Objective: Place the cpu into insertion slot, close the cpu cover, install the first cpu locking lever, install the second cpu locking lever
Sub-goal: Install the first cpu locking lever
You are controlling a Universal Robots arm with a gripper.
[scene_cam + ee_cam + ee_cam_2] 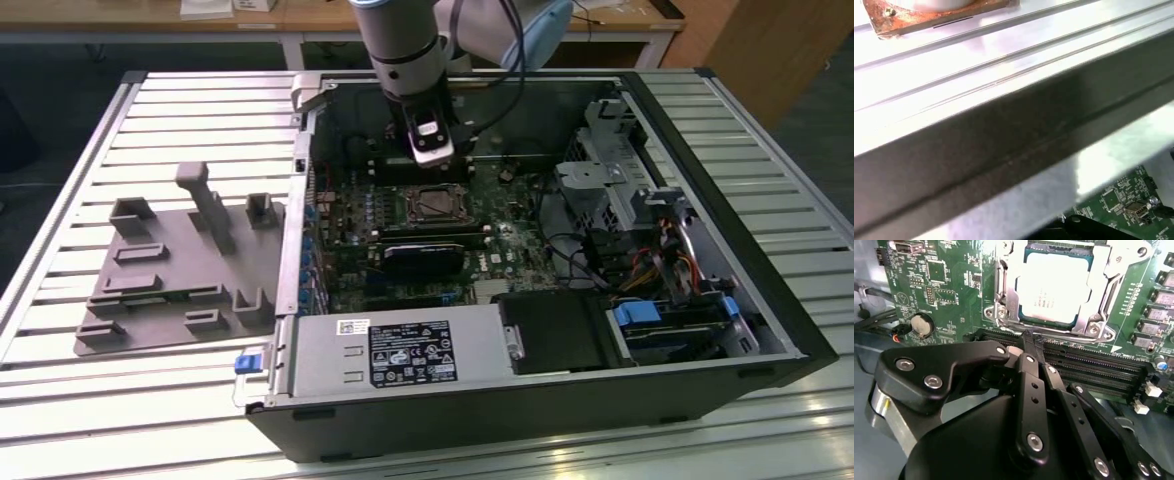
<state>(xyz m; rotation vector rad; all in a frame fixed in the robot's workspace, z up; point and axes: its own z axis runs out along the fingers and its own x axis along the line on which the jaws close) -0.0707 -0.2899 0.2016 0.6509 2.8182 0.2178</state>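
The cpu [1054, 287] lies under the closed cpu cover [1097, 300]. The gripper [1030, 339], jaws pressed together, sits at its edge. Steady downward pressure, clear of the memory slots [1094, 365], seems wise.

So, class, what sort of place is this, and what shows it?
Most likely a robotics lab or test bench: a robot arm reaches into an open computer case lying on a slatted metal table, a grey fixture plate with holders sits beside it, and wooden desks stand behind.
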